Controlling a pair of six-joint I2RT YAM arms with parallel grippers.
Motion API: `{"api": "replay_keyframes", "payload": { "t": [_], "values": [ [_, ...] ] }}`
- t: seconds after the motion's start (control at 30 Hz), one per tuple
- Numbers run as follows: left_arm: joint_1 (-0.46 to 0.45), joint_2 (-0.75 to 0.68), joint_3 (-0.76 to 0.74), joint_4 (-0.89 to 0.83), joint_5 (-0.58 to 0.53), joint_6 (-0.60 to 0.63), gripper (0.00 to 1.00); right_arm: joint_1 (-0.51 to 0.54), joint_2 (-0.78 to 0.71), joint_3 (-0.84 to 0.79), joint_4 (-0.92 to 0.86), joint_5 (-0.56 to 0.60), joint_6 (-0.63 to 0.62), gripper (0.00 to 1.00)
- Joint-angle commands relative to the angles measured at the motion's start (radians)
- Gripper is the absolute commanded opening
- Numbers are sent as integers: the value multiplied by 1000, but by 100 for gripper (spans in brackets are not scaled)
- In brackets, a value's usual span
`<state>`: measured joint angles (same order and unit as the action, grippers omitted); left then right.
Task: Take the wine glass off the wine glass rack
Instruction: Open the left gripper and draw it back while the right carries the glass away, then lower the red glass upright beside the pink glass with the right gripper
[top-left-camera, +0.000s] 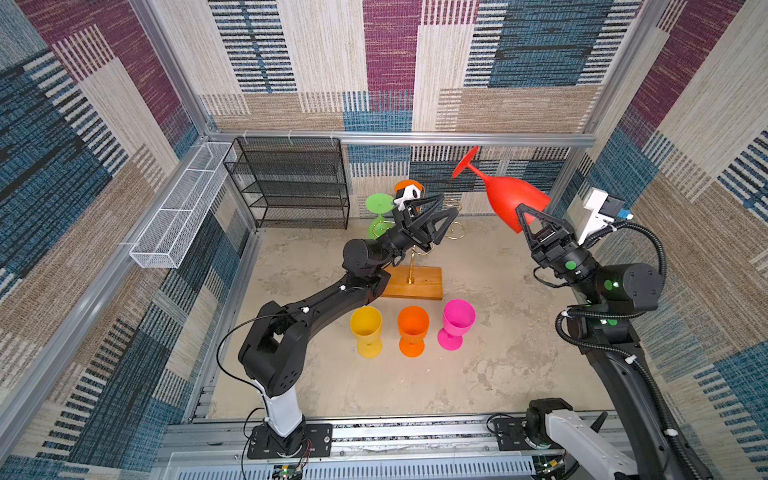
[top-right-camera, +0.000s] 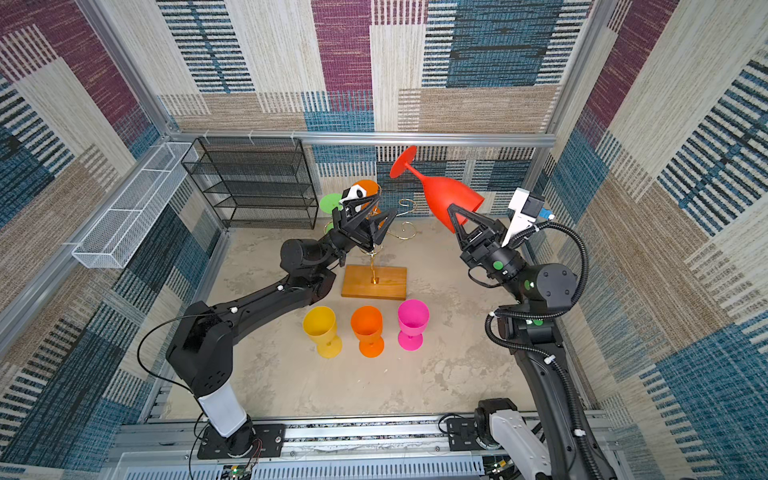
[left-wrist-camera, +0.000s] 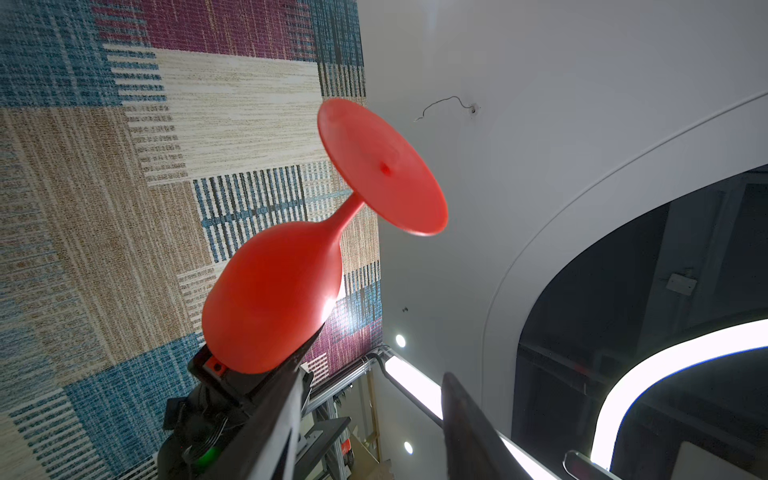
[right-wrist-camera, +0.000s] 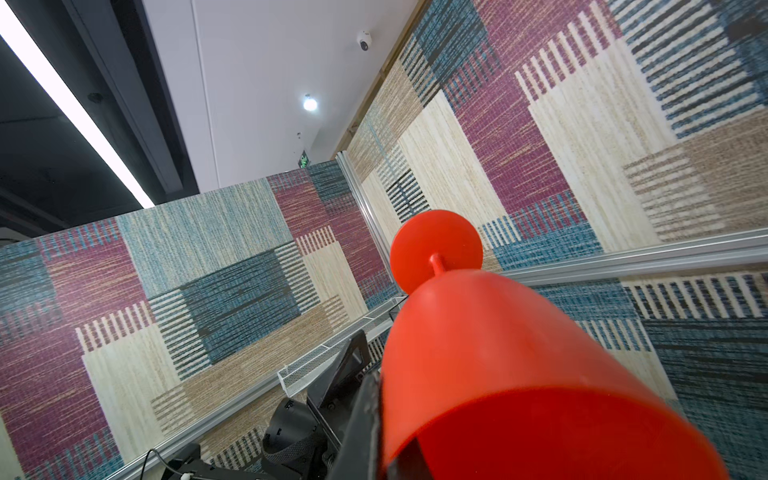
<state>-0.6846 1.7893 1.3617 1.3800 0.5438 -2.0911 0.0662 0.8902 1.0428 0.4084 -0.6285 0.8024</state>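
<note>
The red wine glass (top-left-camera: 511, 195) (top-right-camera: 449, 195) hangs tilted in the air to the right of the wine glass rack, foot up and away. My right gripper (top-left-camera: 524, 216) (top-right-camera: 455, 214) is shut on its rim; the right wrist view shows the bowl (right-wrist-camera: 498, 353) against one finger. The gold wire rack (top-left-camera: 411, 266) stands on its wooden base (top-right-camera: 374, 282). A green glass (top-left-camera: 379, 203) and an orange glass (top-left-camera: 405, 187) hang on it. My left gripper (top-left-camera: 448, 204) (top-right-camera: 386, 203) (left-wrist-camera: 384, 353) is open above the rack arms, holding nothing, and its camera sees the red glass (left-wrist-camera: 274, 299).
Yellow (top-left-camera: 365, 332), orange (top-left-camera: 412, 330) and pink (top-left-camera: 456, 324) glasses stand upright in front of the rack base. A black mesh shelf unit (top-left-camera: 291, 187) is at the back left, with a white wire basket (top-left-camera: 178, 216) on the left wall.
</note>
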Motion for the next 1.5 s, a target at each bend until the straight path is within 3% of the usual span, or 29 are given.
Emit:
{"api": "replay_keyframes", "payload": {
  "t": [0.0,0.33,0.43,0.57,0.7,0.9,1.27,1.47],
  "values": [
    [3,6,19,31,81,8,59,1,6,82,-303,114,-158,0],
    [65,-55,49,-62,215,160,65,1,94,335,-805,383,-355,0],
    [93,-138,36,-252,290,322,66,1,156,404,-943,437,-416,0],
    [122,-269,38,-624,334,624,67,1,242,436,-1058,413,-475,0],
    [146,-387,61,-976,312,903,67,1,285,396,-1103,395,-512,0],
    [173,-506,87,-1273,245,1164,68,7,376,330,-1194,380,-588,0],
    [212,-535,77,-1330,241,1208,68,164,493,271,-1263,518,-609,0],
    [224,-540,72,-1333,254,1206,68,186,527,270,-1278,533,-608,0]
  ]
}}
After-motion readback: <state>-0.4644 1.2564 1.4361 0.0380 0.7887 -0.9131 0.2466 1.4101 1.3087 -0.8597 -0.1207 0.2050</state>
